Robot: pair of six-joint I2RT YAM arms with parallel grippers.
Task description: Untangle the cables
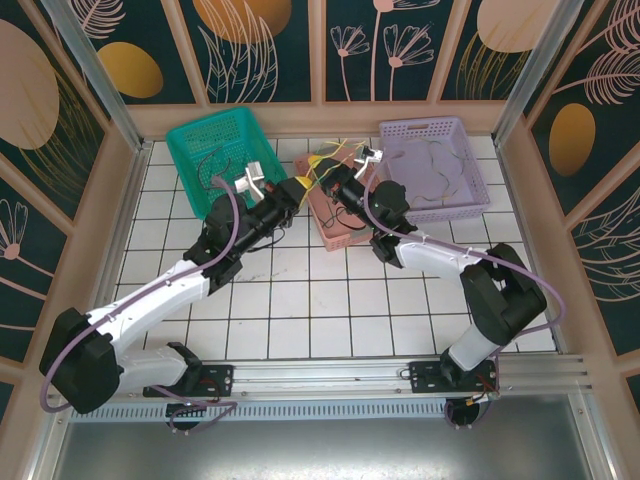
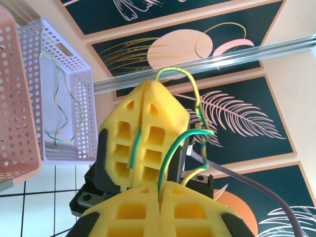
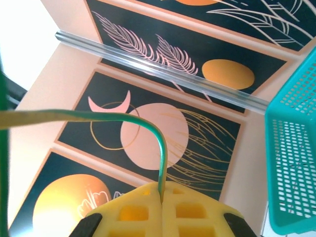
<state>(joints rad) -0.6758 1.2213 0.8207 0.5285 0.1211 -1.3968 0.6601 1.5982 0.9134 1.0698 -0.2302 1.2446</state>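
From above, we are seeing the left gripper [image 1: 298, 188] and right gripper [image 1: 322, 178] hovering tip to tip over the pink basket [image 1: 335, 243], which is holding dark cables [image 1: 345, 215]. It is sitting between the green basket [image 1: 205, 128] far left and the lilac basket [image 1: 420, 125] far right. Cables [image 1: 330, 160] are bunching at the tips.

Left wrist: closed jaws are pinching a green-yellow cable [image 2: 170, 148], and a loose cable [image 2: 60, 89] is lying in the lilac basket.

Right wrist: closed jaws are pinching a green-yellow cable [image 3: 163, 153].

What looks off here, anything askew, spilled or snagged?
Nothing spilled or damaged. Left claw and right claw both pinch what looks like one green-yellow cable, tips close, leaving a kinked loop between them. Pink basket sits skewed to the tiles.
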